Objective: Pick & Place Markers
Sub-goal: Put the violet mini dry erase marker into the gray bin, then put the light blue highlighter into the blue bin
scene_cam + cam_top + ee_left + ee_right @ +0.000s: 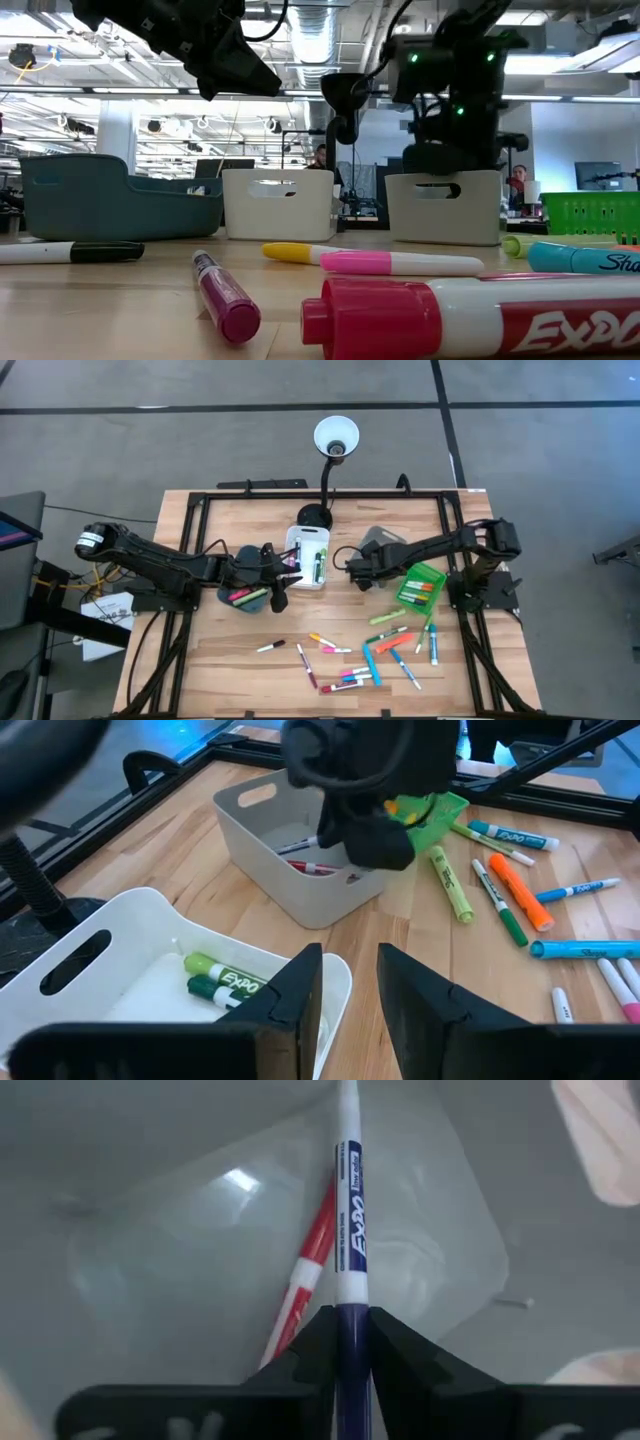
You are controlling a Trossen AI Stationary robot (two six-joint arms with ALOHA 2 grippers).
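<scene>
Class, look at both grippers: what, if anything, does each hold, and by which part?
The right gripper holds a blue-capped marker by its dark blue cap end, over the grey bin. The left gripper holds nothing; its fingers stand apart.

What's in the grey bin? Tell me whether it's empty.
Not empty. The grey bin holds a red marker; the right gripper holds a blue marker inside it.

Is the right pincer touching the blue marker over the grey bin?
Touching. The right wrist view shows the right pincer with both fingers pressed against the blue marker, no gap showing, above the grey bin.
</scene>
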